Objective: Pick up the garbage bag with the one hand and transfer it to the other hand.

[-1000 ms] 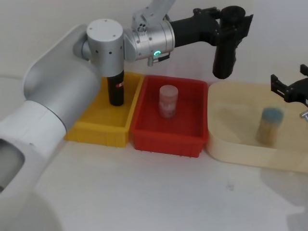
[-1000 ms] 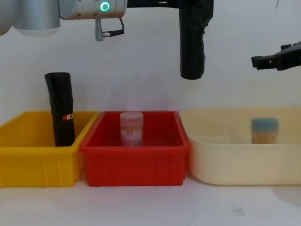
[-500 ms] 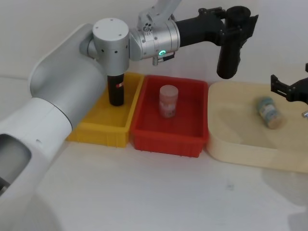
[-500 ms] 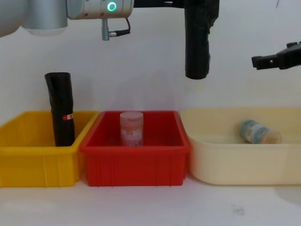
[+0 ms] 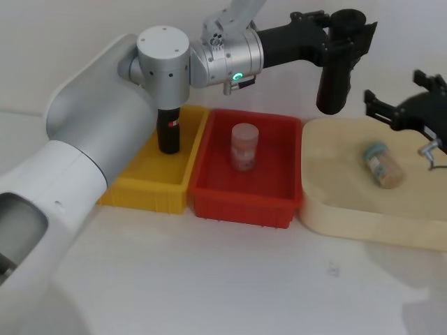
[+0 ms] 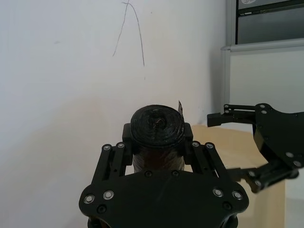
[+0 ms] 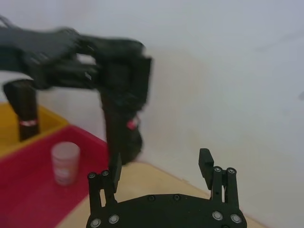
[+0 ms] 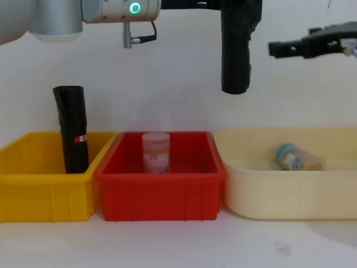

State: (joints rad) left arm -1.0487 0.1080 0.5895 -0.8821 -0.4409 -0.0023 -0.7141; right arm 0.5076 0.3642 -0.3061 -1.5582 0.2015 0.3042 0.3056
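- Far left, in the yellow bin, a marked black roll is standing upright.
- Red bin is holding a pale jar.
- High above the red bin's right edge, the left gripper is clamping the garbage bag, which is hanging upright.
- Right gripper is hovering near it with fingers apart, over the cream tray, where a blue-lidded jar is lying.

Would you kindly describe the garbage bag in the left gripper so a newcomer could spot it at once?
Find the red tray and the cream tray beside it; above where they meet, the left gripper holds the garbage bag, a black roll hanging upright in mid-air. The other black roll stands in the yellow tray, ungripped.
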